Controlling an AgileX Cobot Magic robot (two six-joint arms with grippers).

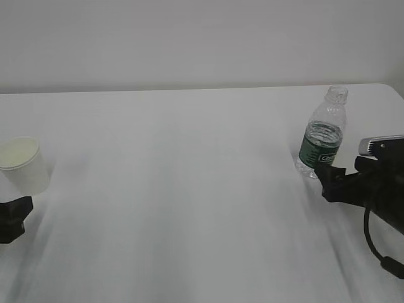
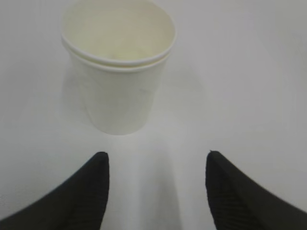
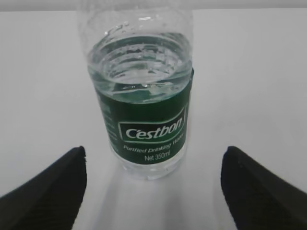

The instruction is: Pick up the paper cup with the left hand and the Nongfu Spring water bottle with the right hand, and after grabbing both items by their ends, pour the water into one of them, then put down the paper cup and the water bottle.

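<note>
Both grippers open, each just short of its upright object on the white table (image 1: 189, 189).
Right hand (image 1: 329, 183), near right: jaws spread wide, C'estbon water bottle (image 1: 322, 134) standing free just beyond them, uncapped, water (image 3: 141, 64) above its green label. Left hand (image 2: 157, 189), near left: jaws apart, paper cup (image 2: 120, 72) standing just beyond and slightly left, untouched.

A plain white table (image 1: 189, 189) fills most of the exterior view, its surface smooth and softly lit with faint grey shadows. Behind the table's far edge rises a bare, pale grey-white wall (image 1: 189, 38).
</note>
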